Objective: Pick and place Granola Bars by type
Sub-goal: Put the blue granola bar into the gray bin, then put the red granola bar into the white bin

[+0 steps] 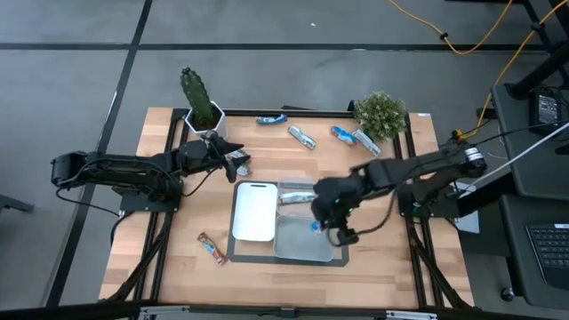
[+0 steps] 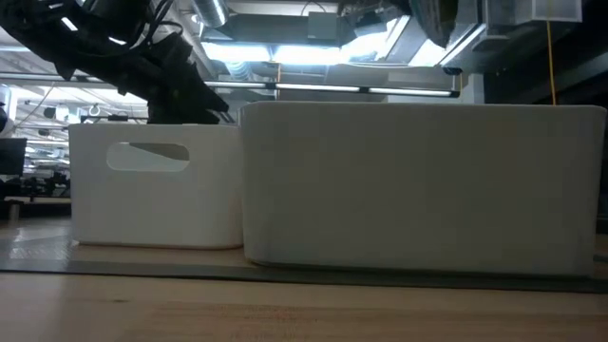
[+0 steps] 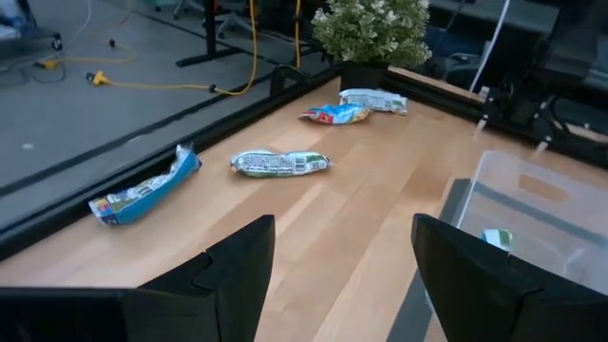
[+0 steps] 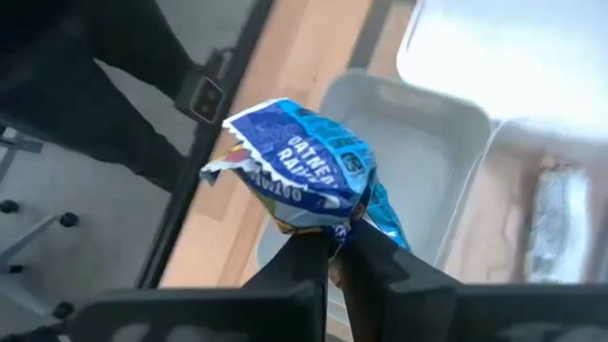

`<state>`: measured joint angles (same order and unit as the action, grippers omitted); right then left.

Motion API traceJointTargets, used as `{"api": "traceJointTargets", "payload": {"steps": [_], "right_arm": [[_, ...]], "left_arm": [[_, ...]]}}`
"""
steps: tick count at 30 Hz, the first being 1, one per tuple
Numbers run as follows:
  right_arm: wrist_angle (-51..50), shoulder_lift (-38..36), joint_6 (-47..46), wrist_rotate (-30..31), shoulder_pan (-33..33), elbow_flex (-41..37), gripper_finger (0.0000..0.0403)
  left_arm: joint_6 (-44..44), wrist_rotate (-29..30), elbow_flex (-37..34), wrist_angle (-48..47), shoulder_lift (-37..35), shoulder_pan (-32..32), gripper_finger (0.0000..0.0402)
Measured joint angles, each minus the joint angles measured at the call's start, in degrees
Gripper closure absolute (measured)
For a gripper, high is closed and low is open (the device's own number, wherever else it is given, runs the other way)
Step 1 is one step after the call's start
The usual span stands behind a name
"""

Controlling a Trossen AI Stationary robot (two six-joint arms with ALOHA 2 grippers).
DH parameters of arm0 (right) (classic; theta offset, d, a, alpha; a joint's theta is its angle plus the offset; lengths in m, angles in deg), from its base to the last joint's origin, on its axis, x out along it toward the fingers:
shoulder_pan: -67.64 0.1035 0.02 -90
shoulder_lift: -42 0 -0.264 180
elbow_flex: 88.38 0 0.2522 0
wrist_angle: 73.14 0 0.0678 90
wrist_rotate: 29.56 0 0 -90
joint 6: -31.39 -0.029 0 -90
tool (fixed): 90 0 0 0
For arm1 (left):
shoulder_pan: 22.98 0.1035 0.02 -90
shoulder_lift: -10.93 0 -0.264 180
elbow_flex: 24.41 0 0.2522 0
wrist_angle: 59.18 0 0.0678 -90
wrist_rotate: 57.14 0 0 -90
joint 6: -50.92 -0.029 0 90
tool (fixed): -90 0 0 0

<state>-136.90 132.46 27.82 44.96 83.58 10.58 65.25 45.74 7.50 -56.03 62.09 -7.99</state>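
Observation:
My right gripper (image 1: pixel 322 224) hangs over the divided tray's (image 1: pixel 302 253) right compartment, shut on a blue bar (image 4: pixel 299 161). One silver bar (image 1: pixel 296 197) lies inside the tray. My left gripper (image 3: pixel 337 275) is open and touches nothing; it hovers above the wood near the cactus pot, facing the far-edge bars. Four bars lie flat along the far edge: blue (image 3: pixel 147 190), silver (image 3: pixel 280 163), blue (image 3: pixel 334 114) and silver (image 3: pixel 373 100). A brown bar (image 1: pixel 212 249) lies near the tray's near-left corner. My right gripper pinches the blue bar's crimped end (image 4: pixel 332 228) between its two fingers. The rest of the wrapper sticks out past the fingertips (image 4: pixel 309 252). The bar is lifted clear above the tray.
A cactus pot (image 1: pixel 201 111) stands at the far left of the table and a bushy plant (image 1: pixel 380 114) at the far right. The low view is filled by the tray's white walls (image 2: pixel 418 185). Bare wood lies near the tray's left and front sides.

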Motion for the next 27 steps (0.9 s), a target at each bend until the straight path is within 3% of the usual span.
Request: {"api": "traceJointTargets", "payload": {"steps": [7, 13, 20, 23, 27], "right_arm": [[5.96, 5.23, -10.07, 0.84, 1.86, 0.00, 0.0382], [5.04, 8.42, -18.16, 0.99, 1.89, 0.03, 0.0361], [1.02, 9.72, -20.32, 2.84, 1.89, 0.03, 0.0255], [0.12, 9.28, -21.56, 3.23, 1.89, 0.03, 0.0203], [-4.46, 7.68, -25.14, 9.80, 2.80, 0.05, 0.0161]], "left_arm": [[-4.75, -1.08, 1.50, 0.07, -0.02, 0.00, 0.0162], [-5.63, -2.07, 1.60, 0.23, -0.02, 0.00, 0.0162], [-2.26, -4.72, 1.60, 0.14, -0.32, -0.02, 0.0162], [-4.76, -5.27, 1.73, 0.03, -2.25, -1.07, 0.0168], [-9.52, -5.18, 6.99, -7.98, -7.40, -4.34, 0.0189]]}}
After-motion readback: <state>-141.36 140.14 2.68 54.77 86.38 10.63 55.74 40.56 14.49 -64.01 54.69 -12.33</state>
